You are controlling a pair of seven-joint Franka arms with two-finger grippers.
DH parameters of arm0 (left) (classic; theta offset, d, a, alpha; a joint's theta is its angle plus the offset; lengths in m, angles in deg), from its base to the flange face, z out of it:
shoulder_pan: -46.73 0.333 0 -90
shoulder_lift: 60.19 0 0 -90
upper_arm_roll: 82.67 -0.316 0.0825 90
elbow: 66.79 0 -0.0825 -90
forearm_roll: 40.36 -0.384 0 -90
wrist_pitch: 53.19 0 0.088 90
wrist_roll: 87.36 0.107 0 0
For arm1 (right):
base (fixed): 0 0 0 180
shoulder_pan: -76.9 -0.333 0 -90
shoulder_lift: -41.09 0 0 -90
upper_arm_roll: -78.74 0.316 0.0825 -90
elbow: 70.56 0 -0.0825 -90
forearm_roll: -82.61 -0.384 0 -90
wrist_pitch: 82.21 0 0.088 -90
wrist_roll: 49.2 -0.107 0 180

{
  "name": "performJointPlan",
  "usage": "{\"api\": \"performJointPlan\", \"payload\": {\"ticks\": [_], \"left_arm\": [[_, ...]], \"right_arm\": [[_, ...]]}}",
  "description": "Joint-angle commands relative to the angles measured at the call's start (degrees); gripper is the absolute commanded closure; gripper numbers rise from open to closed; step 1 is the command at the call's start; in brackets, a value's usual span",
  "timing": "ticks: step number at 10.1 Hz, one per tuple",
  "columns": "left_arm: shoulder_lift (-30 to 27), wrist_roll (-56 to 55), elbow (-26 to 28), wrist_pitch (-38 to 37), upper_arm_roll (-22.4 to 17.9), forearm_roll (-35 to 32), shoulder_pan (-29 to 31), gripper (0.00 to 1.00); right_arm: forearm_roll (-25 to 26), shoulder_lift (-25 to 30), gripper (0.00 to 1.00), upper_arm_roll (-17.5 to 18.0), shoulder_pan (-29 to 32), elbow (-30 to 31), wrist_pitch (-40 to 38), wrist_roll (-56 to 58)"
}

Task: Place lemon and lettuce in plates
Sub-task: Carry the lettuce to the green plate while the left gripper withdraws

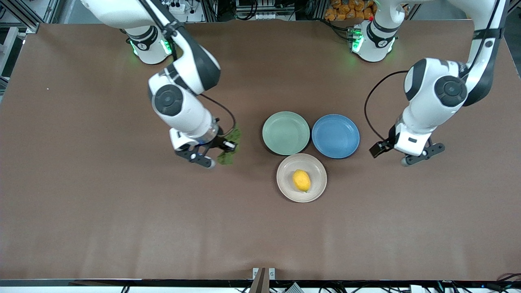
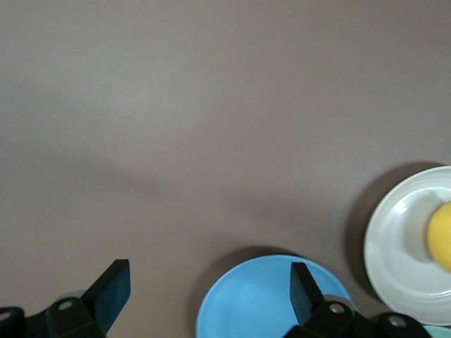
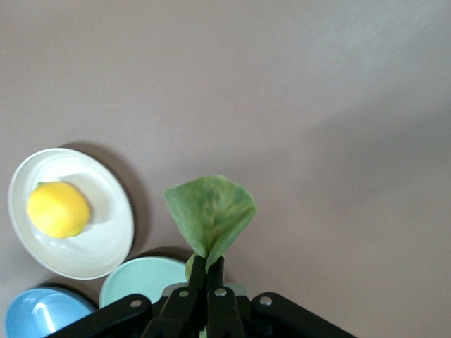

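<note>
The lemon (image 1: 301, 180) lies in the beige-pink plate (image 1: 285, 187); both also show in the right wrist view, the lemon (image 3: 58, 209) in the plate (image 3: 106, 239). The mint green plate (image 1: 285, 133) lies empty beside it, farther from the front camera. My right gripper (image 1: 222, 150) is shut on the lettuce (image 1: 230, 145) and holds it above the bare table, toward the right arm's end from the plates. The lettuce (image 3: 211, 213) hangs folded from the shut fingers. My left gripper (image 1: 401, 154) is open and empty above the table beside the blue plate.
A blue plate (image 1: 336, 136) lies empty beside the mint plate, toward the left arm's end; it shows in the left wrist view (image 2: 261, 303) too. The brown table (image 1: 122, 224) is bare elsewhere.
</note>
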Motion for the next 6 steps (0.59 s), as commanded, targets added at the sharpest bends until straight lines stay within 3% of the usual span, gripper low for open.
{"api": "performJointPlan", "payload": {"ticks": [1, 3, 6], "left_arm": [[-5.7, 2.7, 3.8, -3.7, 0.4, 0.4, 0.9, 0.0], [-7.0, 3.6, 4.9, -4.2, 0.4, 0.4, 0.9, 0.0], [-6.4, 10.0, 0.6, -5.6, 0.3, 0.5, 0.9, 0.0]], "right_arm": [[-2.4, -3.7, 1.0, 0.0, -4.4, -1.3, 7.8, -7.1], [-2.0, -6.7, 1.0, -0.1, -8.5, -1.3, 14.3, -12.9], [-1.4, -9.5, 1.0, -0.8, -14.7, -1.3, 19.9, -20.0]]}}
